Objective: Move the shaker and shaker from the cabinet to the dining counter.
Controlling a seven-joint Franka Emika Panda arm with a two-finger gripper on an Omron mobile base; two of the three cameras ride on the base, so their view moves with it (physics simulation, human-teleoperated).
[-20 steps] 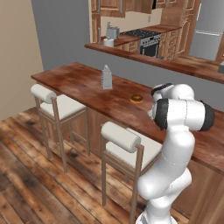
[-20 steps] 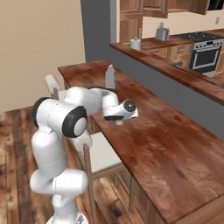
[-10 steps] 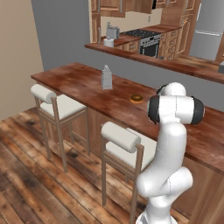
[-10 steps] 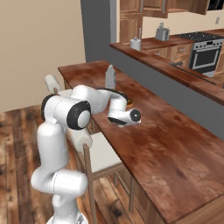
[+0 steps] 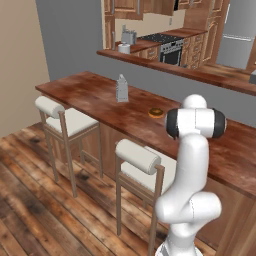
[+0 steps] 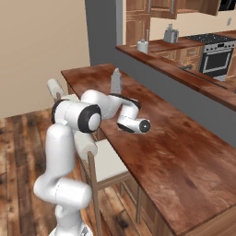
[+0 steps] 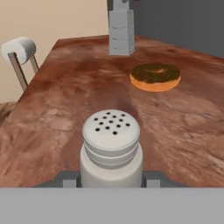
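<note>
One shaker sits upright between the jaws, gripped at bottom centre, cap up, above the table; donut lies upper right.

Legible text, labels, brands, numbers, signs: none. Shaker cap carries plain holes, no lettering. Grater at 12 o'clock and donut at 1 o'clock are unmarked.
</note>
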